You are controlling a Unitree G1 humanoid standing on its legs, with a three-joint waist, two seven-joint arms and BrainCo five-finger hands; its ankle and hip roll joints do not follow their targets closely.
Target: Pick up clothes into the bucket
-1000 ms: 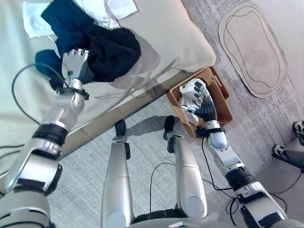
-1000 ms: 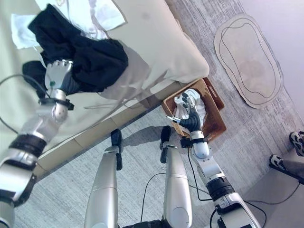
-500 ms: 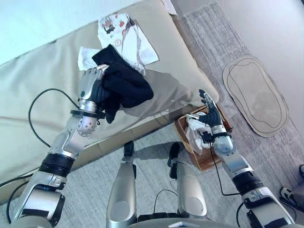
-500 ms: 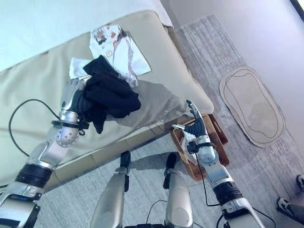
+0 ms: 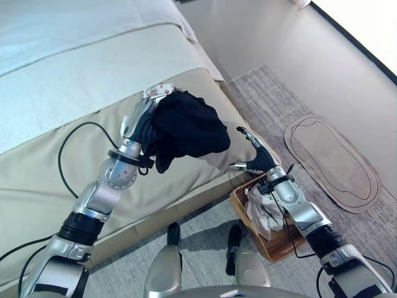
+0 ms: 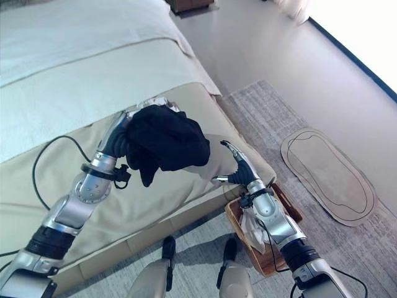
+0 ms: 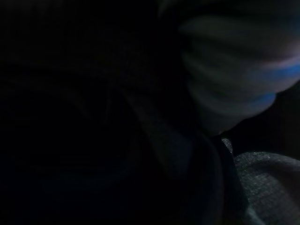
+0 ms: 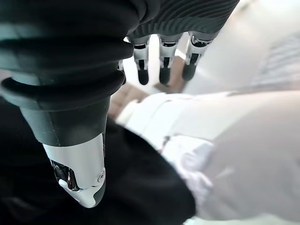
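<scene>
My left hand is raised over the bed, its fingers curled into a bunched black garment that hangs clear of the cover. The left wrist view is dark with that black cloth. My right hand hovers above the basket beside the bed's edge, with straight fingers that hold nothing. The brown wooden basket stands on the floor at the foot of the bed, and a white cloth lies crumpled in it. Just behind the black garment, a white patterned garment lies on the bed.
The beige bed cover spreads to the left, with a pale sheet behind it. A grey carpet and an oval tan mat lie on the floor to the right of the basket.
The camera has tilted up. My left hand has lifted the black garment off the bed. My right hand has risen out of the basket, leaving the white cloth inside.
</scene>
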